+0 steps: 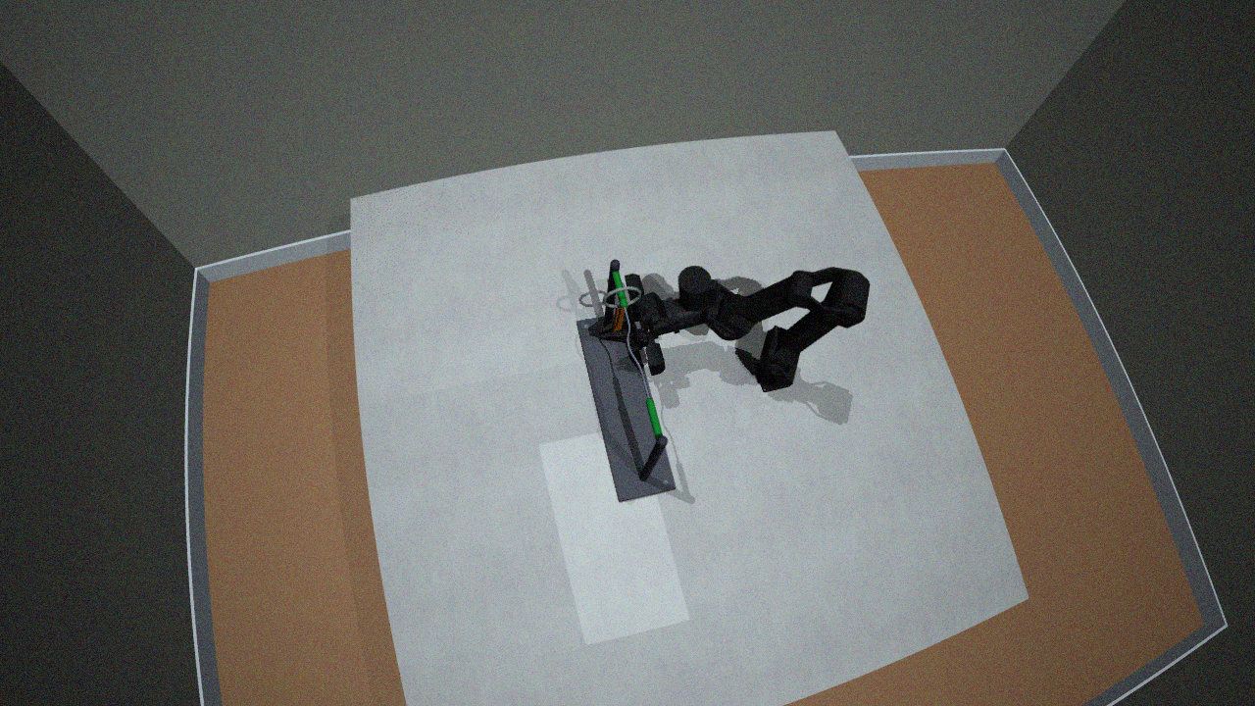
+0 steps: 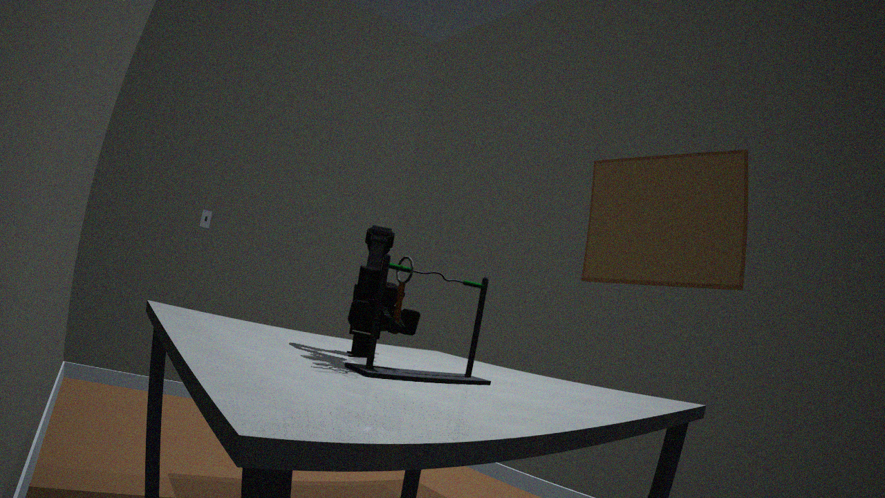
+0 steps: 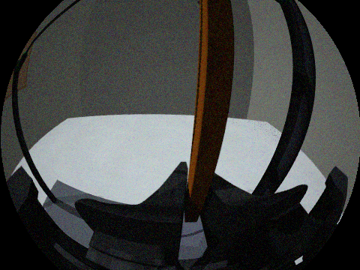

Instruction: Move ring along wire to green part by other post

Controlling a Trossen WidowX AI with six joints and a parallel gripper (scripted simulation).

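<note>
- At the far post, fingers clamped on the orange handle (image 3: 207,105) by the gripper (image 3: 196,215).
- Above it, ring (image 2: 405,267) around the green wire section (image 1: 621,287).
- Behind, arm (image 1: 772,307) bent high at the elbow.
- Beyond, grey wire (image 2: 436,274) leading to the other post (image 2: 476,328), open table (image 1: 833,491) alongside.

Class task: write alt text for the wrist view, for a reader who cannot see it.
The tool is shut on the lower end of an upright orange handle, seen close up. Behind lie a pale table top and a dark post.
</note>
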